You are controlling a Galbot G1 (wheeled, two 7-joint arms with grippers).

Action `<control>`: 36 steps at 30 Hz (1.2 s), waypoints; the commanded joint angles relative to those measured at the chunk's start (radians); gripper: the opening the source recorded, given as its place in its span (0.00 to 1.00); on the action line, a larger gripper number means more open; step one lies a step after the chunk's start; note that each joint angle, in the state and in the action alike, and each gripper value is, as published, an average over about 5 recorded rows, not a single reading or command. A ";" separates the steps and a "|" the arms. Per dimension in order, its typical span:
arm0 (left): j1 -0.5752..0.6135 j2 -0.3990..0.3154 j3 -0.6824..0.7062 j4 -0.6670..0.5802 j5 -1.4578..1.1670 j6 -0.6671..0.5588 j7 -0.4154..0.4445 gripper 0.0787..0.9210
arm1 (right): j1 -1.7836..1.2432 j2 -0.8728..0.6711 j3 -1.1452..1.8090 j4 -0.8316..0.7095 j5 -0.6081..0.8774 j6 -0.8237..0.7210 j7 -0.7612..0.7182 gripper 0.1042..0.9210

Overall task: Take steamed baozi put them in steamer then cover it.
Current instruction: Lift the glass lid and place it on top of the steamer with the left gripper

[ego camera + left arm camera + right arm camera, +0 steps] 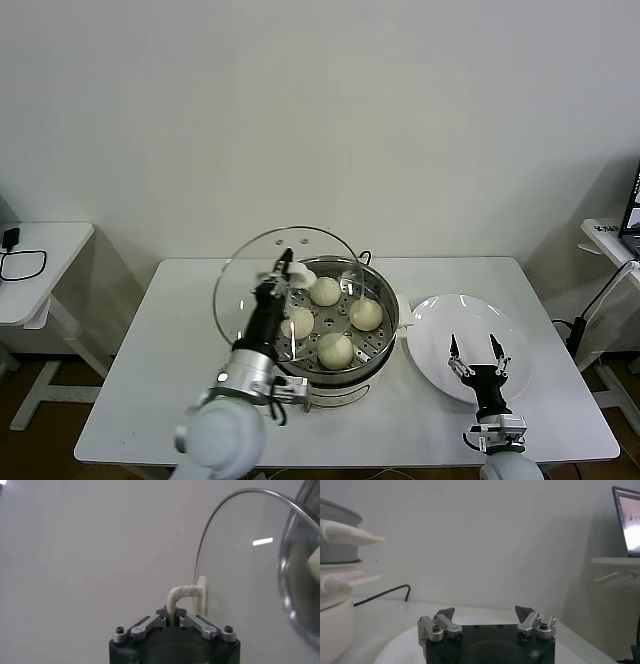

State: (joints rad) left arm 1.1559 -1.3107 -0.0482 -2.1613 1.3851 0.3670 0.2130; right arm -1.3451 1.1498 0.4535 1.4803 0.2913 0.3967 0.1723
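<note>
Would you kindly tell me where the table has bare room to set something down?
Bare table lies left of the steamer, and along the far edge behind the plate. The steamer holds four baozi; the left gripper holds the lid there. The right gripper hovers over the plate.

Tilted lid (285,285) over steamer (375,345) (left side)

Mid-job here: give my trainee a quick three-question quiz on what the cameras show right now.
1. True or false: the glass lid already lies flat on the steamer.
2. How many buns sit in the steamer?
3. What is the left gripper clamped on? A) a bun B) the lid handle C) the plate

Key: 1 false, it is held tilted at the steamer's left edge. 2 four. 3 B. The right gripper waits open over the plate.
</note>
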 commanded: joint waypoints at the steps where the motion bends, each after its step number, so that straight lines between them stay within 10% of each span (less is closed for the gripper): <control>1: -0.098 -0.118 0.204 0.126 0.199 0.108 0.148 0.14 | 0.007 0.014 0.003 -0.016 -0.003 0.001 0.000 0.88; 36: -0.106 -0.227 0.182 0.305 0.294 0.124 0.121 0.14 | 0.030 0.029 0.001 -0.030 -0.008 -0.001 0.000 0.88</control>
State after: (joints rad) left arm 1.0518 -1.5256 0.1298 -1.8896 1.6670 0.4845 0.3445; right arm -1.3164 1.1779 0.4553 1.4501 0.2832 0.3956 0.1718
